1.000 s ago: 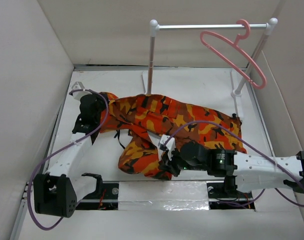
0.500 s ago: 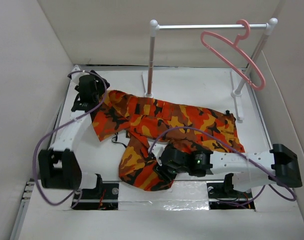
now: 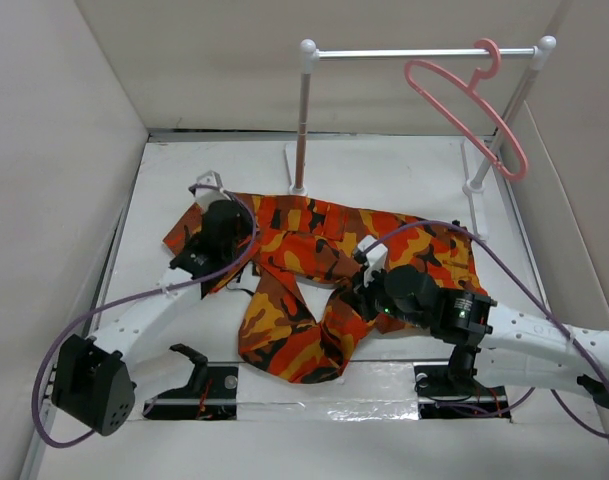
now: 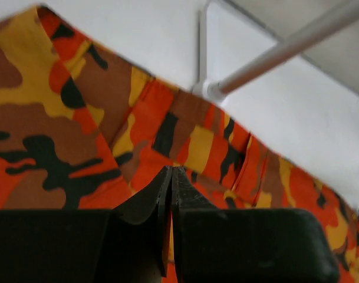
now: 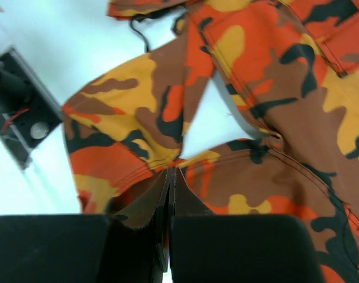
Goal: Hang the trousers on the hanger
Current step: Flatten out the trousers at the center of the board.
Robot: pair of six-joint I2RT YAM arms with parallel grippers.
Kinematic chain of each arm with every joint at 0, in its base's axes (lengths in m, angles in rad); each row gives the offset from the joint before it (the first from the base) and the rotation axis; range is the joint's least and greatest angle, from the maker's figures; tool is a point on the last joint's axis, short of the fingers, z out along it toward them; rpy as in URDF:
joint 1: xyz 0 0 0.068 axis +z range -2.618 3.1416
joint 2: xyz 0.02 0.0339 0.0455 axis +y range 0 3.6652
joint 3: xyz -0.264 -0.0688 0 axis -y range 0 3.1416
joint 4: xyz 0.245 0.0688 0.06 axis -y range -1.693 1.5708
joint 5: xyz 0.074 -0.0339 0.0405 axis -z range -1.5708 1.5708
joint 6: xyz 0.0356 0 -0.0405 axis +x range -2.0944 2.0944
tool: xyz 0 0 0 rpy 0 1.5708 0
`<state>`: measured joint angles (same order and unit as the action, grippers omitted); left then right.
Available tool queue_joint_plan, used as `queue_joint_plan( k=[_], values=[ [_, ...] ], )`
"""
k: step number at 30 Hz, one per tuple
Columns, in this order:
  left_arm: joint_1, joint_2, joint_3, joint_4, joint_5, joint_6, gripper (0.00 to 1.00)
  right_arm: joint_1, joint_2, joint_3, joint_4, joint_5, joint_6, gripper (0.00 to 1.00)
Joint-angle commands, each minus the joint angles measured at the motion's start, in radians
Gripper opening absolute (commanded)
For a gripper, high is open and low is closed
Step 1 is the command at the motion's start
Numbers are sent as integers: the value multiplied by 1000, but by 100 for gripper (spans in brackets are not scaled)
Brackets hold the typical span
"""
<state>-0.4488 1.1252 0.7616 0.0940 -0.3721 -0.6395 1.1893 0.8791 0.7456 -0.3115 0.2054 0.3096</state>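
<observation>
Trousers (image 3: pixel 314 235) laid left-to-right, pinched in closed jaws of left gripper (image 4: pixel 170 174) and right gripper (image 5: pixel 170 172); hanger (image 3: pixel 474 88) nearer right gripper.

- Left arm (image 3: pixel 149 310): extends forward and rightward from its base; left gripper (image 4: pixel 172 172) fingers pressed together, pinching trousers (image 3: pixel 314 235).
- Right arm (image 3: pixel 529 335): stretched low, leftward from its base; right gripper (image 5: pixel 170 171) fingers likewise closed, pinching trousers.

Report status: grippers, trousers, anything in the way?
Both shut on the trousers: left gripper, right gripper. Trousers lie on the table, not on the hanger. Hanger hooked on the white rail, far right; no obstacle seen.
</observation>
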Motion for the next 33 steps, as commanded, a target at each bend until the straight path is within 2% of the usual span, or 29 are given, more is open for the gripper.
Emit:
queue_joint_plan(
  k=[1,2,3,6,8,10,14,23,26,28,29,31,33],
  values=[
    [-77,37,-111,-34,-134,-38,0,-37,3,-26,63,-14,-17,0],
    [-97,66,-128,-51,-145,-46,5,-37,6,-26,55,-6,-18,0],
    [-126,82,-134,-60,-151,-40,23,-48,8,-28,54,-4,-20,0],
    [-126,146,-140,-65,-159,-28,42,-69,-2,-48,72,-14,-20,0],
    [-126,197,-133,-36,-148,9,48,-82,-9,-69,92,-37,-18,0],
    [-126,244,-99,-45,-142,20,48,-94,-15,-81,100,-52,-14,0],
    [-126,355,-30,-46,-165,31,48,-103,-23,-107,103,-84,-6,0],
    [-77,423,7,-25,-188,47,41,-103,-28,-158,130,-119,5,0],
    [-53,444,15,-17,-169,55,34,-103,-22,-160,135,-127,5,0],
    [-42,450,16,-5,-162,57,24,-103,-19,-160,137,-130,3,0],
    [-42,453,24,-16,-171,52,15,-103,-19,-161,138,-133,3,0],
    [-42,441,33,-36,-192,38,3,-103,-19,-163,143,-138,3,0],
    [-31,388,38,-40,-226,34,0,-103,-15,-172,153,-143,2,0]
  ],
)
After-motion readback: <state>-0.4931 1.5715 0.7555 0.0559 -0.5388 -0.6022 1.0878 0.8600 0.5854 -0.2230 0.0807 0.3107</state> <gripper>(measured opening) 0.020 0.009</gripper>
